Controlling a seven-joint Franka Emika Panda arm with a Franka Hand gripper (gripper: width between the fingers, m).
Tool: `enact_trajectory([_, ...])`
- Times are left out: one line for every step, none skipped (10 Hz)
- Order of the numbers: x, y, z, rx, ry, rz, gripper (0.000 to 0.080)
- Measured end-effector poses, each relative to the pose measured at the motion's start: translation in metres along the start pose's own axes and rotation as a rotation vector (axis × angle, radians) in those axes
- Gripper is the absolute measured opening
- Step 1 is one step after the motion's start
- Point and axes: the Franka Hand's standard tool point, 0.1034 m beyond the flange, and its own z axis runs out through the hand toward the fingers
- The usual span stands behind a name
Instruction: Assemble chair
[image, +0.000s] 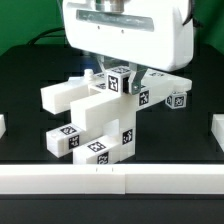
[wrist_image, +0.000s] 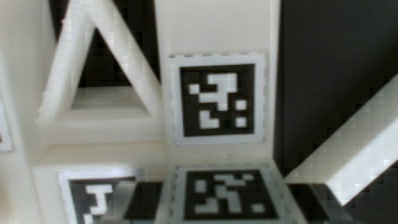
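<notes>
The chair (image: 95, 125) stands mid-table as a glossy white blocky structure with black-and-white tags, with bars sticking out to the exterior view's left and right. My gripper (image: 122, 84) hangs straight down over its top. Its dark fingers (image: 143, 80) sit on either side of a tagged top block (image: 120, 78) and look closed on it. In the wrist view that block's tag (wrist_image: 222, 195) fills the near edge, a taller tagged face (wrist_image: 217, 100) lies beyond it, and slanting white bars (wrist_image: 98, 60) show beside it. The fingertips themselves are hard to make out there.
A low white rail (image: 110, 181) runs along the front of the black table. Short white rail pieces stand at the exterior view's left edge (image: 2, 126) and right edge (image: 216, 131). A tagged bar end (image: 177, 98) juts toward the exterior view's right.
</notes>
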Motion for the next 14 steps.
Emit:
enact_trajectory([0.0,0.0,0.0,0.0,0.0,0.0,0.0344])
enact_trajectory([0.0,0.0,0.0,0.0,0.0,0.0,0.0533])
enact_trajectory([0.0,0.0,0.0,-0.001,0.0,0.0,0.0625])
enact_trajectory([0.0,0.0,0.0,0.0,0.0,-0.001,0.0642])
enact_trajectory([-0.004,-0.002,-0.003,0.004,-0.002,-0.014,0.0642])
enact_trajectory([-0.012,-0.006,-0.014,0.017,-0.004,-0.053,0.0648])
enact_trajectory([-0.025,-0.006,-0.024,0.029,-0.009,-0.112,0.0649])
enact_trajectory([-0.033,-0.003,-0.029,0.034,-0.017,-0.139,0.0649])
enact_trajectory([-0.038,0.002,-0.034,0.04,-0.023,-0.134,0.0649])
enact_trajectory([-0.038,0.003,-0.032,0.038,-0.025,-0.133,0.0649])
enact_trajectory([-0.038,0.004,-0.031,0.035,-0.025,-0.133,0.0649])
enact_trajectory([-0.038,0.004,-0.03,0.035,-0.026,-0.133,0.0649])
enact_trajectory([-0.04,0.003,-0.031,0.035,-0.026,-0.138,0.0649])
enact_trajectory([-0.053,0.0,-0.034,0.041,-0.031,-0.17,0.0649])
